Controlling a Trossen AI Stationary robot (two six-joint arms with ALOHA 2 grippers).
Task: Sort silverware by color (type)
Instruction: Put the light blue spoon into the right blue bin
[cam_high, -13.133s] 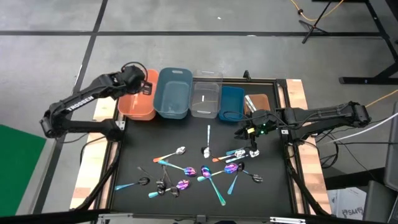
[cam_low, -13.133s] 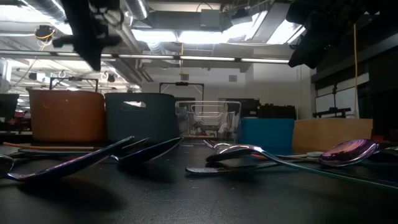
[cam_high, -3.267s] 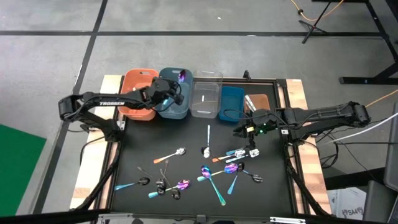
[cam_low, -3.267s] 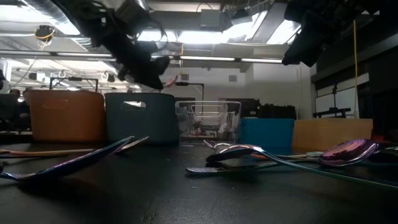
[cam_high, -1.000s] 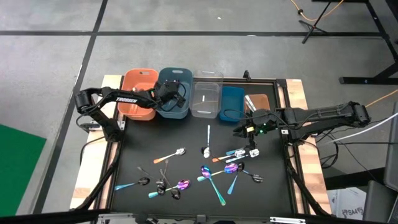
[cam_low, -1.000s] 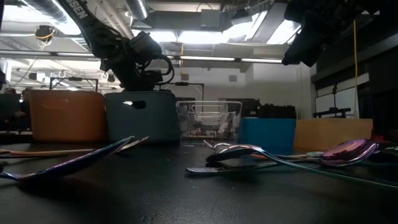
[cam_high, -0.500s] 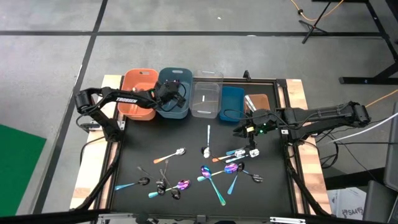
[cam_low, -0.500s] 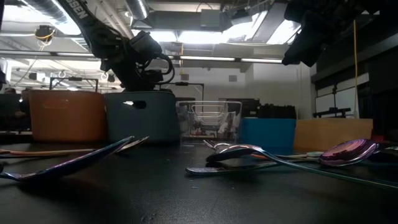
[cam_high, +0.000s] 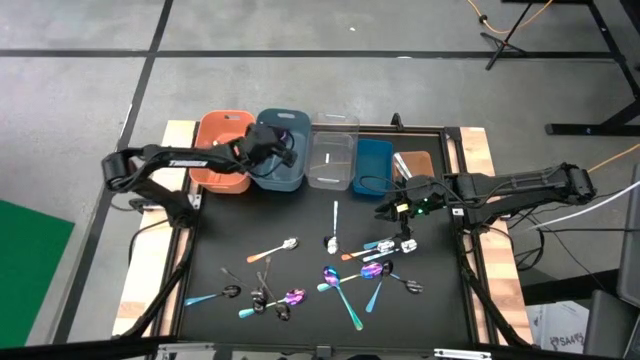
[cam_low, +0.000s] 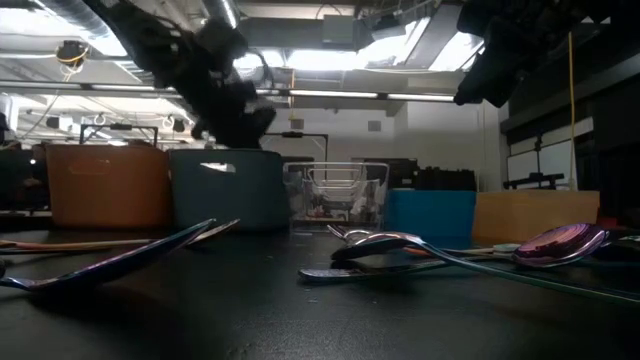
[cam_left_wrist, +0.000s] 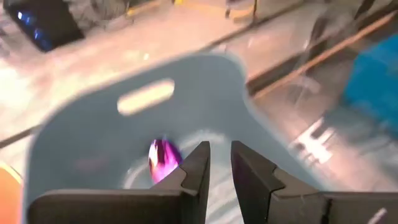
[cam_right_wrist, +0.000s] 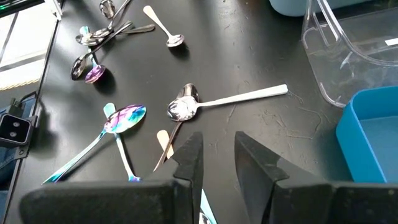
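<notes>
**Purple spoon now lies in the grey-blue bin**

Most silverware (cam_high: 330, 272) waits unsorted on the near tabletop (cam_high: 220, 245). Right gripper (cam_high: 407, 243) hovers there, slightly open, empty. Farther, left gripper (cam_high: 281, 135) has lifted from the grey-blue bin (cam_high: 262, 172), slightly open, empty; purple spoon (cam_left_wrist: 161, 157) lies inside.

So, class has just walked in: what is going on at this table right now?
The left gripper hangs over the grey-blue bin, fingers parted and empty; a purple spoon lies inside it. The right gripper waits, open, high over the black table and the scattered spoons. Most silverware is not yet sorted.
</notes>
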